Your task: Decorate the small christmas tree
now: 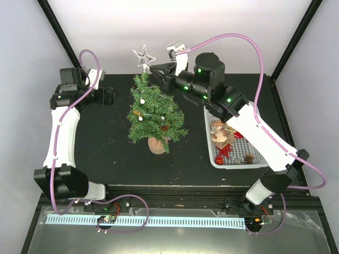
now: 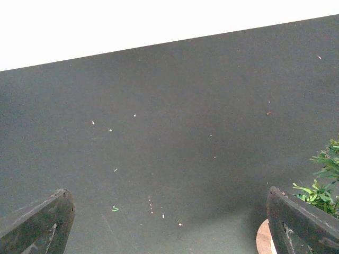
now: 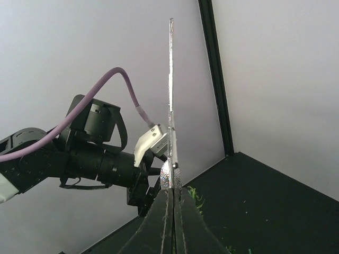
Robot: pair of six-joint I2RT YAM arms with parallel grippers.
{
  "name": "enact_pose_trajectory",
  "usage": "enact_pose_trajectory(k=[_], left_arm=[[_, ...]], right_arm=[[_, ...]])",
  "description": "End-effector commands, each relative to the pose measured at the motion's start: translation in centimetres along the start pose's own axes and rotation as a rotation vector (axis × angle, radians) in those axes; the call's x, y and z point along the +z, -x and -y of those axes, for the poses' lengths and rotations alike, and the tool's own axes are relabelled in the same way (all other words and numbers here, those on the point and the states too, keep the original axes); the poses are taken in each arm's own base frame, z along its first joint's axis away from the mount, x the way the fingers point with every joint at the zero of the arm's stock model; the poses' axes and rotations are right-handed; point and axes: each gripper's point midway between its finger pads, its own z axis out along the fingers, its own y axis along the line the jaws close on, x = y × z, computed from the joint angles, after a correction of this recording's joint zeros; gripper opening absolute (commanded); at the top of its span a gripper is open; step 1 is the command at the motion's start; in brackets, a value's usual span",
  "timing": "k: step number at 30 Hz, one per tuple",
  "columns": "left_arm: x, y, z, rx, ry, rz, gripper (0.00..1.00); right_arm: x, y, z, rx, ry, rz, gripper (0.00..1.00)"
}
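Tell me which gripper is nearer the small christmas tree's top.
Right. The right gripper, shut on the silver star, sits just beside the small christmas tree's tip; the left gripper hangs open over the table, well off to the tree's left.

Mat left of tree free; basket crowds right.

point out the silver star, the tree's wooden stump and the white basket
silver star (image 1: 144, 56), top external view, its centre
tree's wooden stump (image 1: 157, 144), top external view, its side
white basket (image 1: 238, 165), top external view, its near rim
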Motion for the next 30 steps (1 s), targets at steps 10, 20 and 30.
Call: enact_pose_trajectory(k=[10,20,30], left_arm=[[-0.2,0.3,0.3,0.005,0.003,0.02,0.99],[-0.1,0.3,0.4,0.001,-0.001,0.021,0.99],[0.0,0.2,0.6,0.002,-0.006,0.017,0.99]], right_arm=[[0.1,-1.1,-0.9,0.019,0.047,-0.048,0.01],[-0.2,-0.5,-0.7,0.013,0.025,-0.042,0.01],[-0.3,0.3,-0.5,0.012,0.003,-0.023,0.08]])
